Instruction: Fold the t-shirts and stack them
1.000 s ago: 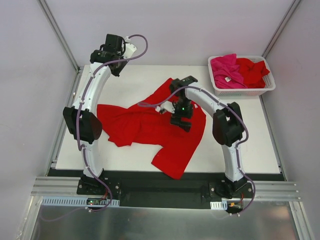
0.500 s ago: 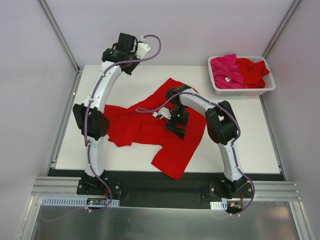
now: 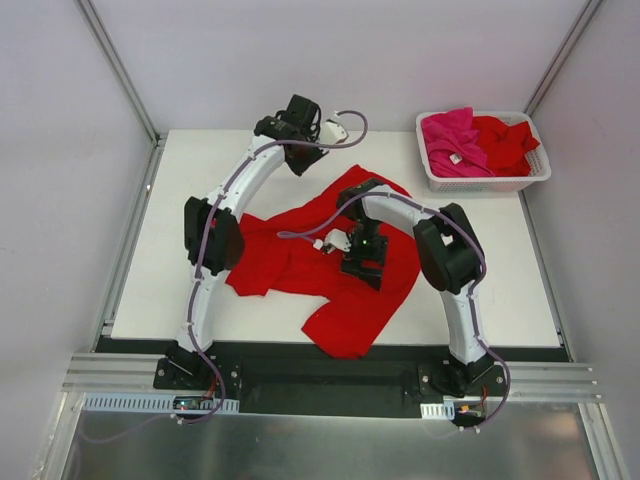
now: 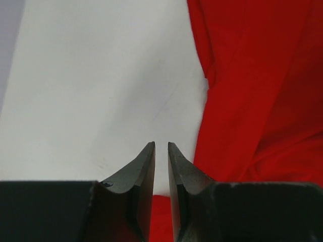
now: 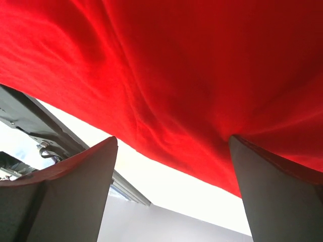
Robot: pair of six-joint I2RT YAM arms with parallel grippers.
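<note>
1. Red t-shirt [image 3: 290, 268]: lies unfolded and creased on the middle of the table [image 3: 500, 280], one corner pointing to the far edge and one hanging towards the near edge. Compared with a second ago, its left side is more hidden by the left arm, but the cloth lies much as before.
2. Left gripper [image 4: 161, 146]: has been swung from the far left corner rightwards along the far edge. It is now held over bare table just beside the shirt's far edge. The jaws are nearly together with only a thin slit between them, and nothing is pinched.
3. Right gripper [image 5: 171, 138]: kept over the middle of the shirt throughout, jaws spread wide with red cloth filling the space between them. Nothing is clasped, and contact with the cloth cannot be made out.
4. White basket [image 3: 485, 184]: stands at the far right corner and holds a magenta t-shirt [image 3: 448, 135] and another red t-shirt [image 3: 508, 140], both crumpled.
5. Assessment: no fold is made and no stack begun. The left arm's approach is judged to be preparation for taking the far corner, for which its jaws would first need opening.
</note>
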